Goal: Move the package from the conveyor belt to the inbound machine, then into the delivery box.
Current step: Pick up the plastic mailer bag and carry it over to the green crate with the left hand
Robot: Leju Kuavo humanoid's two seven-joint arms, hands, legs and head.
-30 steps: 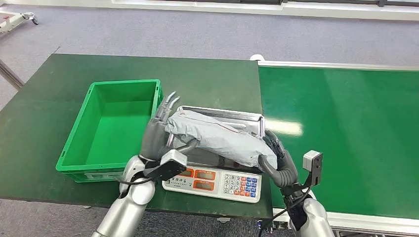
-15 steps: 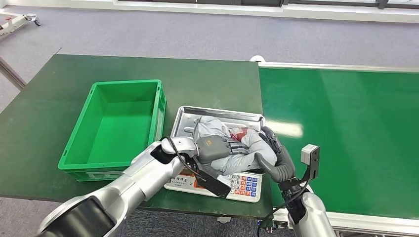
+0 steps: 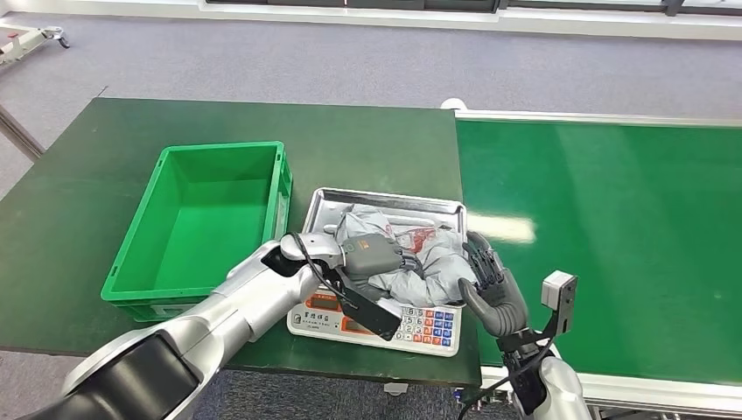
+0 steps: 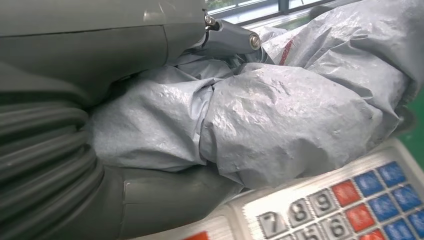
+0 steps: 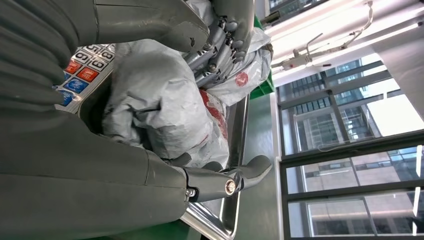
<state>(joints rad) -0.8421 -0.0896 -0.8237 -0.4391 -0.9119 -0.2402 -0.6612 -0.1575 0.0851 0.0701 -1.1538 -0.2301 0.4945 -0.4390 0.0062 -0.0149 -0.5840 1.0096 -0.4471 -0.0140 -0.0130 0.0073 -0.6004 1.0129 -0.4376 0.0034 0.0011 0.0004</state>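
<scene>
On scale, left hand grips package.

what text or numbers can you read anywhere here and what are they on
"7", "8", "9", "6": grey keys on the scale keypad, left wrist view.
"9", "6": the same keypad, right wrist view.
Red round stamp and red print on the grey package: too crumpled to read.
Scale front panel: characters too small to read.
Coloured keys: blurred.

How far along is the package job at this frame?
Done: the package is off the belt and on the scale. In hand: the left hand grips it from above, with the right hand at its side. Left: moving it into the empty green box.
</scene>
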